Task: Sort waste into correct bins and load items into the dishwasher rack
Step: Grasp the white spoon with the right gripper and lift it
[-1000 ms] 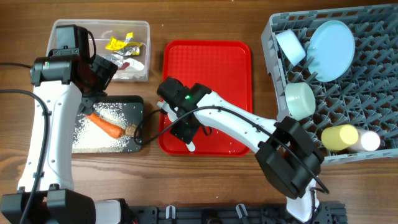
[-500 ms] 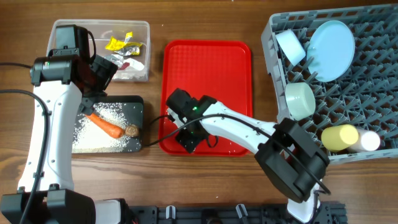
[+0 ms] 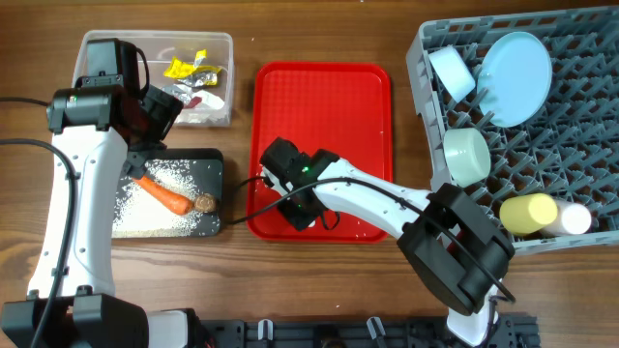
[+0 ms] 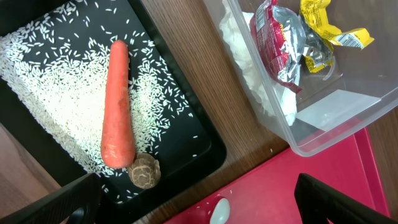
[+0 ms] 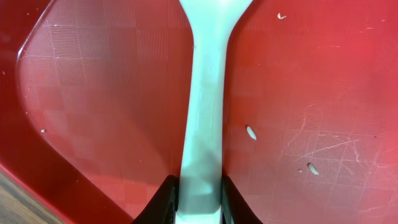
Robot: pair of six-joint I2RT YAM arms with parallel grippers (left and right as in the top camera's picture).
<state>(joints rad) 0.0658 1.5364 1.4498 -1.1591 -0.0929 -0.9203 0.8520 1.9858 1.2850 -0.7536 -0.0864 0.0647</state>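
A white spoon (image 5: 208, 93) lies on the red tray (image 3: 338, 97), and my right gripper (image 5: 199, 202) is shut on its handle near the tray's front left corner (image 3: 300, 208). The spoon's bowl (image 4: 219, 210) shows in the left wrist view. My left gripper (image 4: 199, 202) hangs open and empty above the gap between the black tray (image 3: 211, 162) and the clear tub (image 3: 155, 39). The black tray holds an orange carrot (image 4: 118, 106), a brown lump (image 4: 144, 172) and rice (image 4: 56, 93). Red and yellow wrappers (image 4: 298, 37) and white paper sit in the tub.
The grey rack (image 3: 561, 145) at the right holds a blue plate (image 3: 515, 64), two bowls (image 3: 452, 70) (image 3: 466, 155), a yellow cup (image 3: 528, 213) and a pale cup (image 3: 574, 219). A few rice grains (image 5: 250, 132) lie on the red tray.
My right gripper dropped toward the tray's front left corner and closed on the spoon's handle. The left arm has not moved.
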